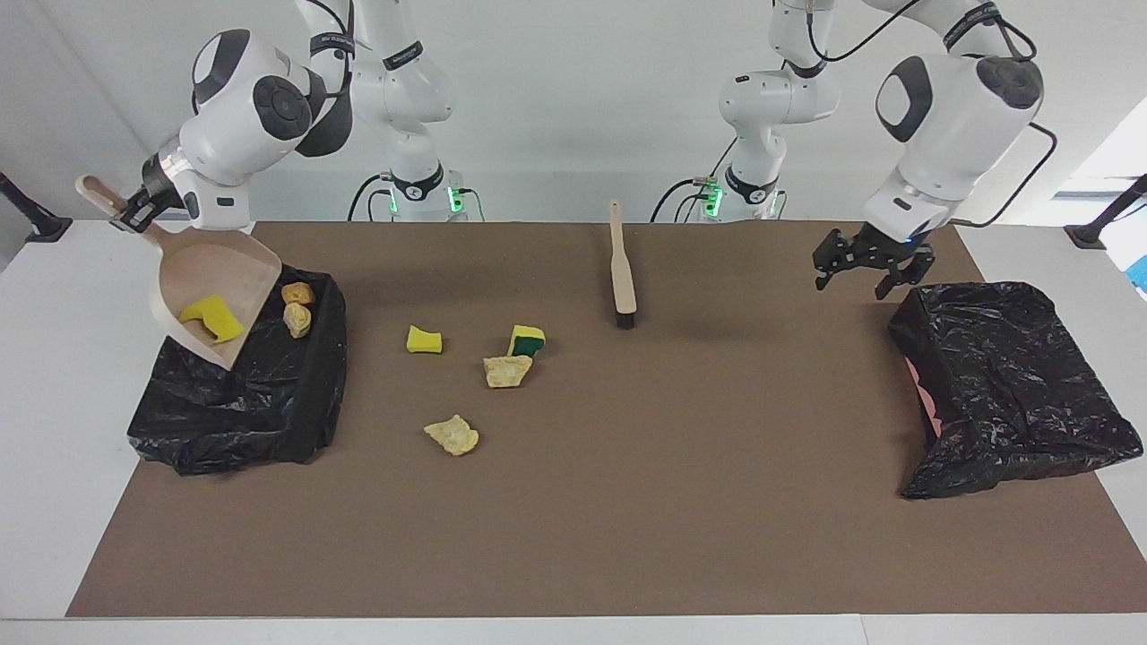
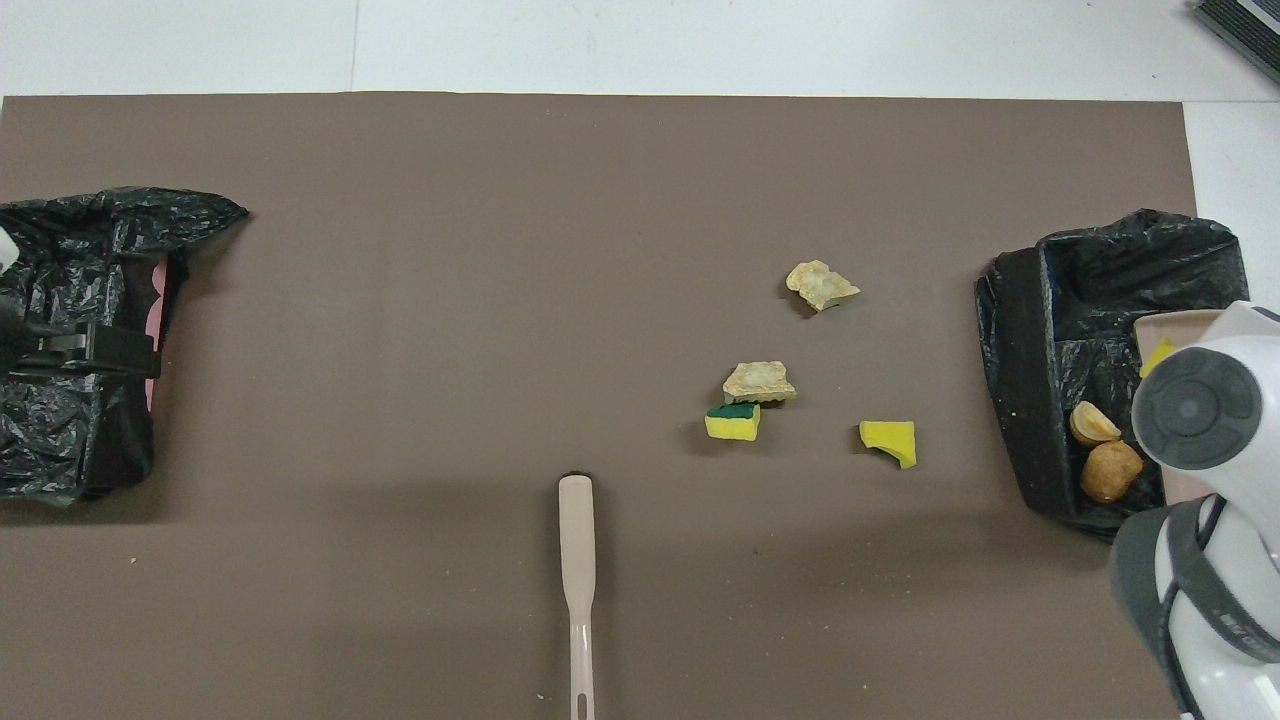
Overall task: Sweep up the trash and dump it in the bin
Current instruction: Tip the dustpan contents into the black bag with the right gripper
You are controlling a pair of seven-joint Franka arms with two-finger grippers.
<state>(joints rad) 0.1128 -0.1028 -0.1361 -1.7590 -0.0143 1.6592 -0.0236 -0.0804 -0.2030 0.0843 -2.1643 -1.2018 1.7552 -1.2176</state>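
Note:
My right gripper (image 1: 131,213) is shut on the handle of the beige dustpan (image 1: 215,300), which it holds tilted over the black-bagged bin (image 1: 269,421) at the right arm's end. A yellow sponge bit (image 1: 211,320) lies in the pan. Two bread lumps (image 1: 297,306) lie in that bin (image 2: 1012,330); they also show in the overhead view (image 2: 1102,450). On the mat lie a yellow sponge bit (image 1: 424,339), a yellow-and-green sponge (image 1: 527,339) and two bread lumps (image 1: 506,370) (image 1: 452,435). My left gripper (image 1: 865,269) is open and empty over the other bin's edge.
The beige brush (image 1: 622,269) lies on the mat near the robots' edge, between the arms; it also shows in the overhead view (image 2: 577,590). A second black-bagged bin (image 1: 1013,394) stands at the left arm's end. White table borders the brown mat (image 1: 627,520).

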